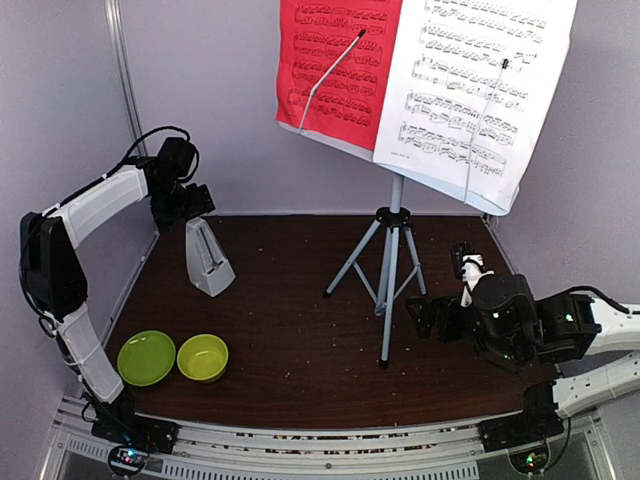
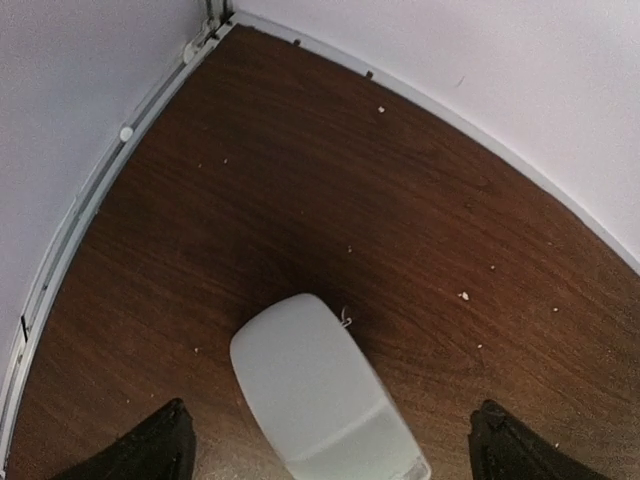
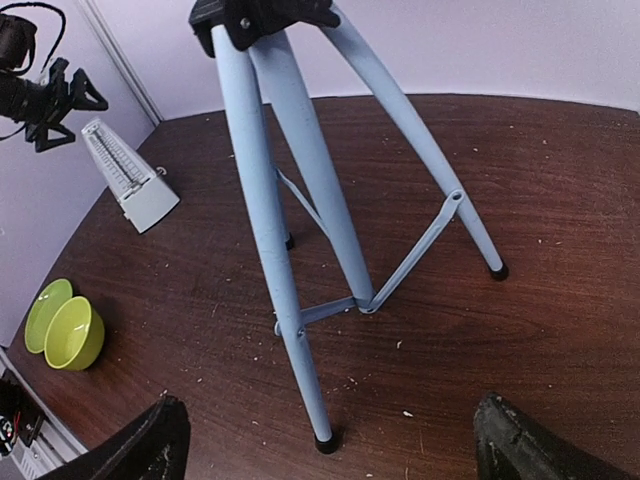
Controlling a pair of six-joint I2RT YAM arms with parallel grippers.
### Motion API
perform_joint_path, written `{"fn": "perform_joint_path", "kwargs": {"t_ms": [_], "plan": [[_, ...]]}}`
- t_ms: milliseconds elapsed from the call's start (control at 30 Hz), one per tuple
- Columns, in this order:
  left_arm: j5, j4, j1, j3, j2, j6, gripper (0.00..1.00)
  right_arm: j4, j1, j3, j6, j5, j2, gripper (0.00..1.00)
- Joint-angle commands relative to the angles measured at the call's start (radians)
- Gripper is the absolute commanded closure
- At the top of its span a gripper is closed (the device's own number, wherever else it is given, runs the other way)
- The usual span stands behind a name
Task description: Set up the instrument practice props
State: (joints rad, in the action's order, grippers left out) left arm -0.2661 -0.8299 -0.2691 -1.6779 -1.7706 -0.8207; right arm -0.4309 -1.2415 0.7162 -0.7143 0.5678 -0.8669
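The light blue-grey tripod music stand (image 1: 391,262) stands at mid table. Its desk carries the red music sheet (image 1: 335,65) on the left and the white music sheet (image 1: 480,85) on the right, each under a wire clip. The whitish pyramid metronome (image 1: 207,259) stands upright at the back left. My left gripper (image 1: 186,207) hovers just above its top, open, with the metronome (image 2: 315,390) between the spread fingers (image 2: 152,448), apart from it. My right gripper (image 1: 427,320) is open and empty, just right of the tripod's front leg (image 3: 300,340).
Two lime-green bowls (image 1: 147,357) (image 1: 203,357) sit side by side at the front left, also in the right wrist view (image 3: 60,326). Walls close the table at the back and left (image 2: 120,60). Small crumbs dot the dark wood.
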Motion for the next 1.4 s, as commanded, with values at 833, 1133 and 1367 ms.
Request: {"fn": "perform_joint_path", "kwargs": {"t_ms": [833, 1133, 1367], "plan": [[0.008, -0.228, -0.116, -0.057, -0.032, -0.174, 0.47, -0.054, 0.003, -0.021, -0.157, 0.156, 0.1, 0.0], [-0.003, -0.272, -0.176, -0.045, 0.032, -0.203, 0.54, -0.008, 0.002, -0.017, -0.111, 0.126, 0.087, 0.0], [-0.09, -0.312, -0.144, -0.13, 0.002, -0.201, 0.18, 0.018, 0.003, -0.018, -0.093, 0.103, 0.073, 0.0]]}}
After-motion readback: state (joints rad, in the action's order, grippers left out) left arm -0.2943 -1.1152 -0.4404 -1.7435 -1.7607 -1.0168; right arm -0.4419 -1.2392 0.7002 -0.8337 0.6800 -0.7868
